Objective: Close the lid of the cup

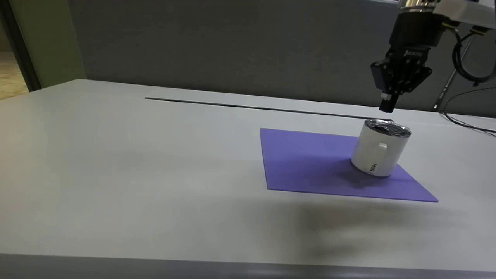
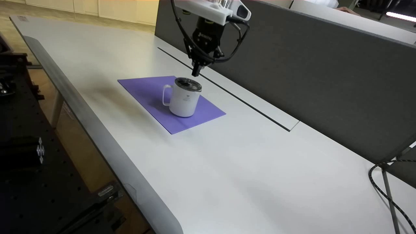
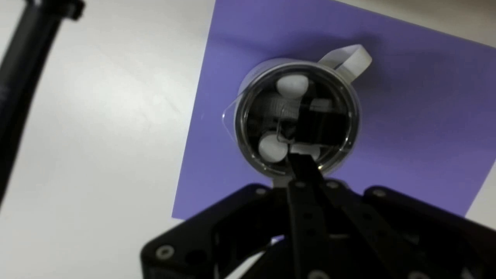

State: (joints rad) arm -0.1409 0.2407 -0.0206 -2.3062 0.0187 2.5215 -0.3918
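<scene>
The small white cup (image 1: 371, 153) stands upright on a purple mat, and it also shows in an exterior view (image 2: 183, 103) with its handle to the side. The round dark lid (image 1: 387, 128) sits on the cup's top in both exterior views. In the wrist view the lid (image 3: 298, 120) looks see-through and dark, with several pale rounded shapes in or under it. A clear pointed edge juts out at its left. My gripper (image 1: 387, 105) is shut and empty, a little above the lid and apart from it. In the wrist view its fingertips (image 3: 304, 166) overlap the lid's near edge.
The purple mat (image 1: 302, 162) lies on the white table (image 1: 155, 174). A dark strip (image 1: 267, 110) runs along the table's back, before a grey partition (image 1: 232, 50). Cables (image 2: 390, 198) lie at the table's end. A black rod (image 3: 23, 77) crosses the wrist view's left side.
</scene>
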